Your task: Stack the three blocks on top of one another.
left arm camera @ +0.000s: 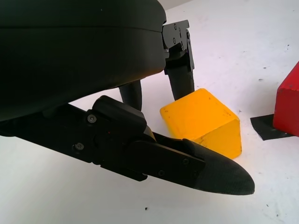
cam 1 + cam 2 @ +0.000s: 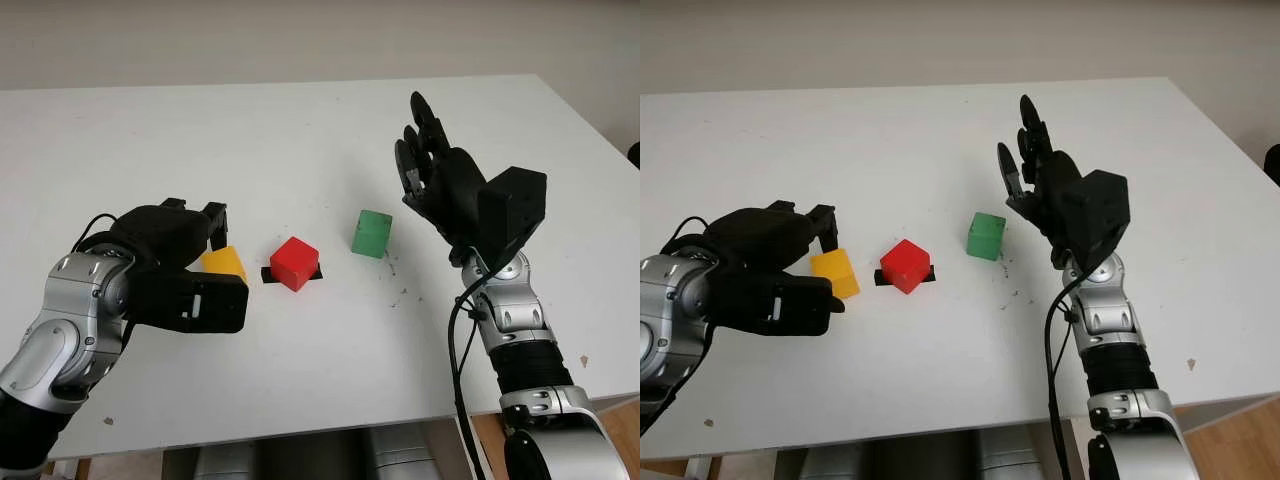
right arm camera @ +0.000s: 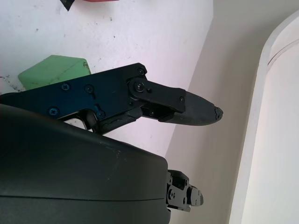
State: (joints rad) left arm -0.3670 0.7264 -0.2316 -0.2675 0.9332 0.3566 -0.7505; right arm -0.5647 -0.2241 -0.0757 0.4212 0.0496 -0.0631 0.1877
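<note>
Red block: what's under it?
A black patch of tape lies under the red block, its ends showing on both sides on the white table. The middle of it is covered.

Three blocks (image 2: pixel 295 263) lie in a left-to-right row on the table (image 2: pixel 300 130).

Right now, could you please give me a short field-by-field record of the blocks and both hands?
yellow block: on the table, between the left hand's fingers, not lifted
red block: on a black patch, middle of the row
green block: nearest the right hand, untouched
left hand: around the yellow block; contact unclear
right hand: open, raised beside the green block
stack: not started
</note>
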